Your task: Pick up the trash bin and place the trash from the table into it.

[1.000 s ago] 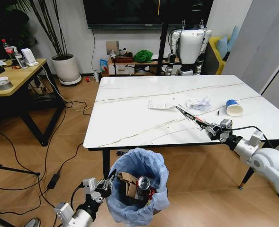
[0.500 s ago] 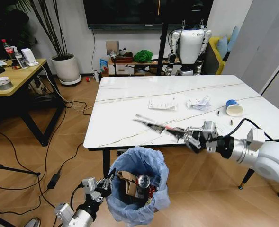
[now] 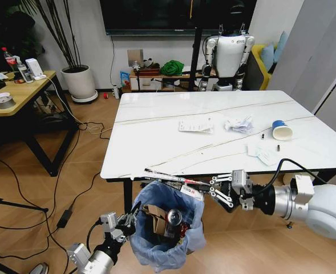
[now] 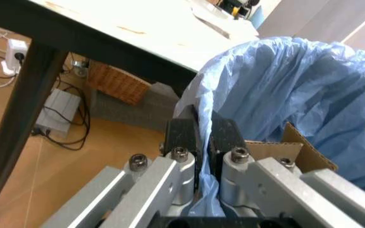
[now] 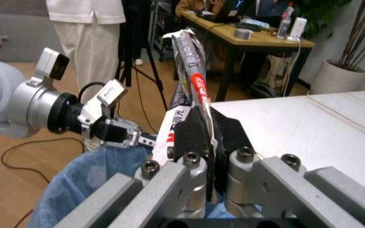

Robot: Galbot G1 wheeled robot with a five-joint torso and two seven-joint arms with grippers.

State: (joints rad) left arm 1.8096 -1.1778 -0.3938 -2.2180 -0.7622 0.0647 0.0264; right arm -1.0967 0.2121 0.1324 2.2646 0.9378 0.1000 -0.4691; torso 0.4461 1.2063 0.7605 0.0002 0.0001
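The small round trash bin [image 3: 166, 231], lined with a crinkled light-blue plastic bag, hangs off the floor at about 6 o'clock in the head view, just in front of the near edge of the large white marble-look table [image 3: 156, 142]. Its mouth faces up. Inside lie a folded piece of brown cardboard [image 3: 154, 221] and a crushed red can [image 3: 173, 219].

The left gripper [image 3: 129, 221] sits at the bin's 9 o'clock rim. In the left wrist view its jaws are pressed together on the blue bag and rim [image 4: 203, 156], with the cardboard showing just behind them.

The right gripper [image 3: 214, 186] is at the bin's 2 o'clock, below the table edge. Its jaws pinch a long, flattened printed wrapper [image 3: 173, 179], silvery with red and white markings. The wrapper's long axis runs nearly level, from the jaws at 3 o'clock towards 9 o'clock, its free end reaching over the bin's far rim. In the right wrist view the same wrapper [image 5: 192, 80] stands out from the closed jaws, with the bin's blue lining [image 5: 93, 180] beneath.

On the tabletop remain white printed sheets [image 3: 195, 126] near the centre, crumpled white paper [image 3: 239, 124] at their 3 o'clock, a blue-and-white paper cup [image 3: 281, 130] lying on its side further towards 3 o'clock, and a pale scrap [image 3: 262, 152] near the cup's 7 o'clock.
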